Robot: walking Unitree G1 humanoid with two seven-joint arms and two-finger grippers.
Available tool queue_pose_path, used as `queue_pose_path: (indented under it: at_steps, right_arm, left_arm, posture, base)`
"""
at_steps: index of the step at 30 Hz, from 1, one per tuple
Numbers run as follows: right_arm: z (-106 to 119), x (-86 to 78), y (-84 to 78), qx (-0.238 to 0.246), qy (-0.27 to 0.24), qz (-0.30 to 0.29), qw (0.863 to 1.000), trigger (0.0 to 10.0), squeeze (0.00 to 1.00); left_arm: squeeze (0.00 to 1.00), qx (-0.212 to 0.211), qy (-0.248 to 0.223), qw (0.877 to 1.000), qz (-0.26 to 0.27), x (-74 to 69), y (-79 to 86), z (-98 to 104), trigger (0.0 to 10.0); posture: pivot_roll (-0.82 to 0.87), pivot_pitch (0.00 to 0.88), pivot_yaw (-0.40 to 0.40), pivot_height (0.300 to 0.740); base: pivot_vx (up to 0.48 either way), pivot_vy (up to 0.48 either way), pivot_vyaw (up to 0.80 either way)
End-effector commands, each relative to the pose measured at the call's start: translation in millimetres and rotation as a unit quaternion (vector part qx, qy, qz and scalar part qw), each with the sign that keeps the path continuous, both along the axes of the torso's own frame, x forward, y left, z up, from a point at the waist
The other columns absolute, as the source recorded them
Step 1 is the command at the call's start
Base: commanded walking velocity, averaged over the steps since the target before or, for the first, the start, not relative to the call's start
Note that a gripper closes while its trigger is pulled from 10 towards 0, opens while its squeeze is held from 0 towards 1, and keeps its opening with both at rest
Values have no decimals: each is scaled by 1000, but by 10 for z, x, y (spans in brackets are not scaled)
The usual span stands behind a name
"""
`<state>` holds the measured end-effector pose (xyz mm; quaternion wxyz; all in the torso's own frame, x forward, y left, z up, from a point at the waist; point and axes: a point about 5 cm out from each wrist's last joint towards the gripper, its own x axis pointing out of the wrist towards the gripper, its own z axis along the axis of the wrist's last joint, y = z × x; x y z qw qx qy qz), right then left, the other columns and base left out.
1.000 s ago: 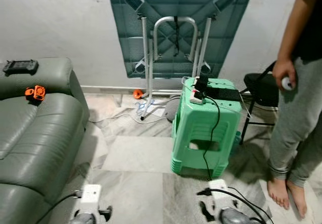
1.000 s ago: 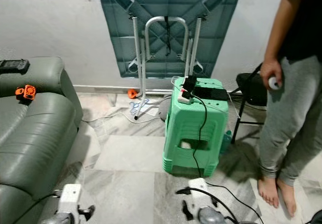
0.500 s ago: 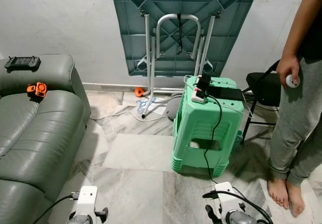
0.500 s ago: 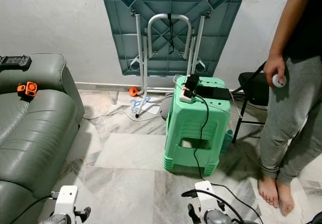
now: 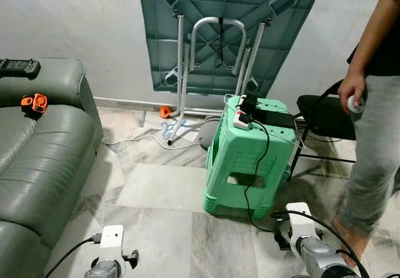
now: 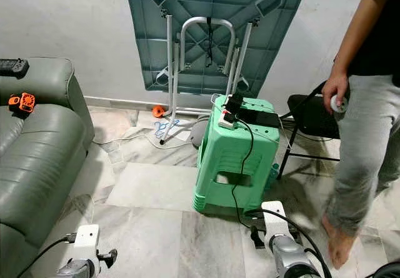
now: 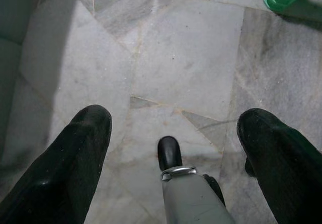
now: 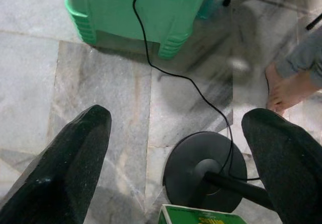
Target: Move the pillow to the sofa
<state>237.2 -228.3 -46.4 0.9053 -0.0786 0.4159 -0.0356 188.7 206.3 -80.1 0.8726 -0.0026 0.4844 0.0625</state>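
Both the left gripper [image 7: 173, 133] and right gripper [image 8: 176, 138] hang spread and empty over marble floor [image 5: 169, 197], where the green stool's [image 5: 247, 159] trailing black cable [image 8: 191, 90] lies clear of the way to the grey sofa [image 5: 44, 159].

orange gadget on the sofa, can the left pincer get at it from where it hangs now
Probably not yet. The orange gadget lies up on the sofa seat near the backrest, while the left pincer hangs open, low over bare floor tiles beside the sofa's front. Nothing blocks it; it just looks too far.
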Motion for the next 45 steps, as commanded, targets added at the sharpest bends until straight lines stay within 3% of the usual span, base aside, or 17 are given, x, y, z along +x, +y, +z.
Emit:
queue_pose_path:
  at_steps: [1, 6, 14, 19, 23, 25, 29, 34, 45]
  right_arm:
    - [37, 9, -118, -12, 1, -15, 1000, 10000, 0]
    - [28, -59, -232, -10, 9, -11, 1000, 10000, 0]
    - [-4, -89, -196, -5, 16, -16, 1000, 10000, 0]
    - [-37, -91, -81, -1, 21, 21, 1000, 10000, 0]
    - [-48, -100, -65, -12, 28, 39, 999, 10000, 0]
    - [-51, -100, -49, -22, 34, 64, 997, 10000, 0]
    - [-60, -105, -26, -19, 35, 66, 997, 10000, 0]
    - [-53, -36, 140, -18, 30, 103, 994, 10000, 0]
    - [-93, -81, 185, -29, 37, 118, 992, 10000, 0]
  left_arm:
    - [0, 5, 11, 1000, 5, -58, 29, -24, 10000]
    - [0, -21, -9, 999, 37, 1, -37, -6, 10000]
    - [0, -28, -26, 999, 24, 56, -83, 19, 10000]
    - [0, -34, -6, 999, 32, -92, -20, -44, 10000]
    - [0, -26, -1, 999, 22, -137, -8, -62, 10000]
    - [0, -41, -2, 999, 36, -157, -27, -73, 10000]
    - [0, -49, -6, 998, 36, -161, -43, -76, 10000]
    - [0, -43, -11, 998, 49, -145, -9, -63, 10000]
    - [0, -29, -25, 999, 28, -84, -21, -34, 10000]
  posture:
    - [-111, 0, -69, 740]
    - [-100, 0, -93, 740]
    - [-101, 0, -83, 740]
    - [-90, 0, -92, 740]
    - [-77, 0, -109, 740]
    - [-68, 0, -115, 740]
    - [-65, 0, -112, 740]
    - [-75, 0, -131, 740]
    - [-73, 0, -122, 740]
  base:
    - [0, 0, 0]
    - [0, 0, 0]
    - [0, 0, 0]
    - [0, 0, 0]
    - [0, 0, 0]
    - [0, 0, 0]
    - [0, 0, 800]
    - [0, 0, 800]
    - [0, 0, 800]
